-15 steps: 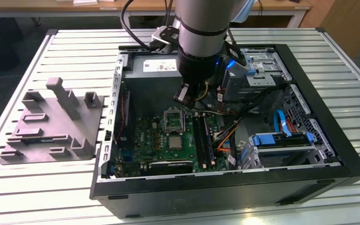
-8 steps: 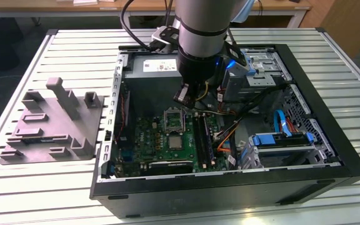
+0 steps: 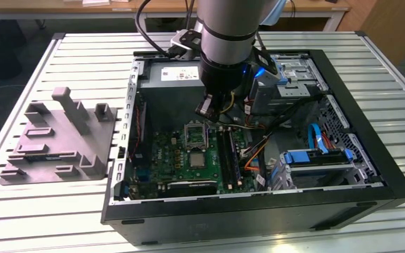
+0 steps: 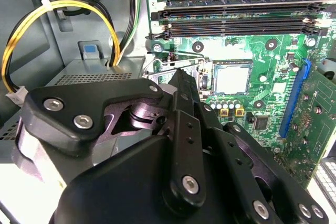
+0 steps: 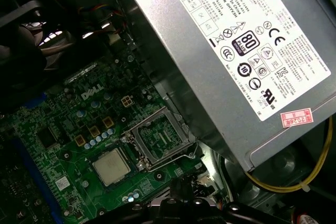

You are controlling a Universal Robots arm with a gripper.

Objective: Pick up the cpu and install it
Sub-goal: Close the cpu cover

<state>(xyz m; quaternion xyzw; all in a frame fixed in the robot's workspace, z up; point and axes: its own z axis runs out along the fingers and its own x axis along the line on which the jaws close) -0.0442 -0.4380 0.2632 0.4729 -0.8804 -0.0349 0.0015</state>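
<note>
Cpu (image 5: 111,167), a flat silvery-grey square, lies on the green motherboard (image 5: 68,108) beside the opened socket frame (image 5: 160,139); gripper (image 4: 181,80) hangs upright above, fingers closed, empty.

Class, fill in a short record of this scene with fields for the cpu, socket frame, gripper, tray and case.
cpu: silvery square lying flat in its socket on the green motherboard
socket frame: load frame flipped open beside the cpu
gripper: hangs above the board by the open frame; nothing seen in it
tray: grey moulded tray outside the case, on the exterior view's left
case: open computer case on slatted table
</note>
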